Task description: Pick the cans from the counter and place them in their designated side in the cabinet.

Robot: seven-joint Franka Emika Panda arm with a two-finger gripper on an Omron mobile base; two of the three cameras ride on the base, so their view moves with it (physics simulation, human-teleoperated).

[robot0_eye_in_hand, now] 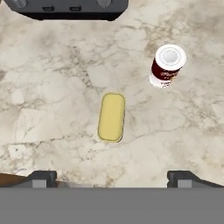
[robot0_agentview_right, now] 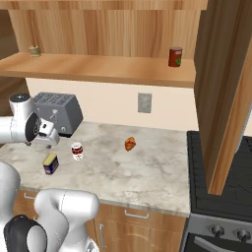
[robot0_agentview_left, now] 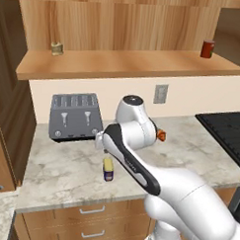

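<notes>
In the left base view, the olive can [robot0_agentview_left: 57, 48] sits at the upper left on the cabinet shelf [robot0_agentview_left: 129, 64], and the plain dark red can [robot0_agentview_left: 207, 48] stands at the upper right end of the same board, well apart from it. Below the shelf, the grey toaster [robot0_agentview_left: 75, 116] rests on the marbled counter [robot0_agentview_left: 60, 171] at the left of centre. Just right of and below the toaster stands the blue can with the yellow top [robot0_agentview_left: 108, 169], upright near the counter's front edge, with the white arm bending over it. A small orange croissant [robot0_agentview_left: 162, 135] peeks out to the right of the arm, and a black stove [robot0_agentview_left: 225, 131] fills the right edge. In the right base view, the blue can is at lower left, the red-and-white can [robot0_agentview_right: 77, 150] stands just beside it to the right, and the croissant lies further right near the middle; both task cans are on the counter, not in the cabinet. In the hand view, the toaster's front runs along the top, the blue can's yellow top shows at centre, higher up than the fingertips, and the red-and-white can stands at upper right. The gripper [robot0_eye_in_hand: 112, 178] hangs above the blue can with its jaws spread wide apart, holding nothing; the fingertips [robot0_eye_in_hand: 43, 177] rise at the bottom corners.
</notes>
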